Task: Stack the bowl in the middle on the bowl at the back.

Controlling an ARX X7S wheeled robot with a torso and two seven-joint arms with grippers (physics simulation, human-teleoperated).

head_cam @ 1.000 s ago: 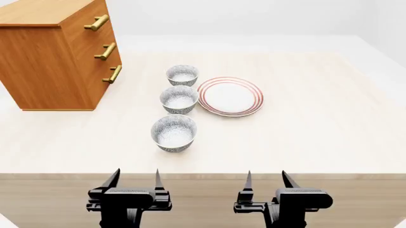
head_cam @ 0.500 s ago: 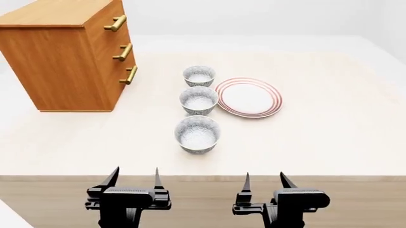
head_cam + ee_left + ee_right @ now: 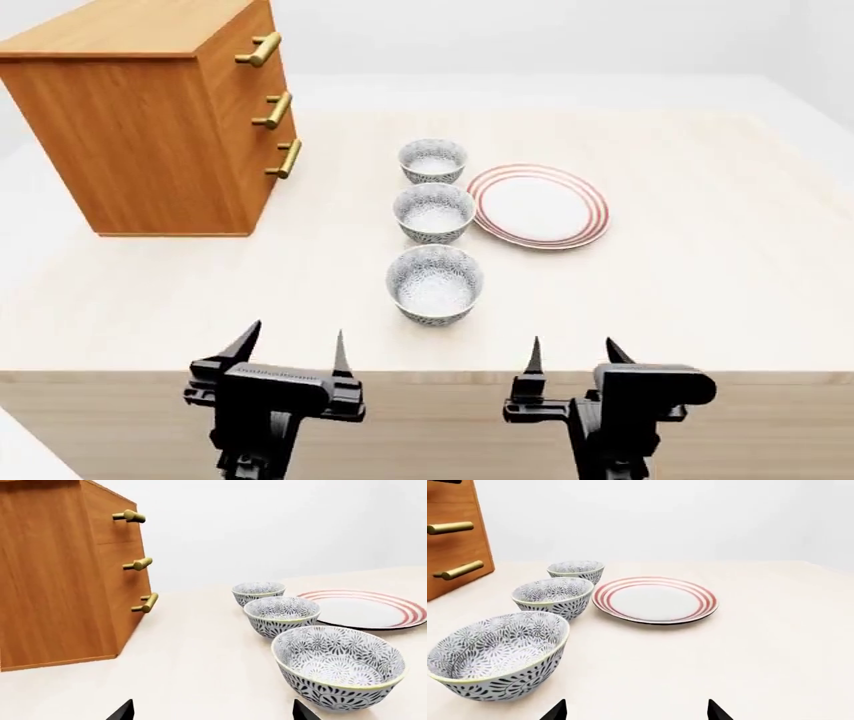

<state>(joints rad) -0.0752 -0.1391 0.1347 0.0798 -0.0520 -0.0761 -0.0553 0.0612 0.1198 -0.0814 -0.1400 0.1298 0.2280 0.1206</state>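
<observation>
Scene is shifting rightward in head view versus earlier frames. Left gripper [image 3: 290, 352] and right gripper [image 3: 577, 355], jaws apart, are hovering at the table [image 3: 694, 300] front edge. The bowl in the middle [image 3: 434, 212], speckled grey-blue, is sitting between the bowl at the back [image 3: 433, 160] and the front bowl [image 3: 434, 284], beside the plate [image 3: 539, 205].

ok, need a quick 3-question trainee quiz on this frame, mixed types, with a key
1. True or false: the bowl in the middle already sits inside the bowl at the back.
2. What lies right beside the middle bowl, on the robot's right? A) wooden drawer cabinet B) red-ringed plate C) a cup
3. Fill in: the left hand and right hand are both ____ and hold nothing.

Key:
1. False. The three bowls stand apart in a row, none stacked.
2. B, the red-ringed plate. The wooden drawer cabinet stands on the other side.
3. Open.
</observation>
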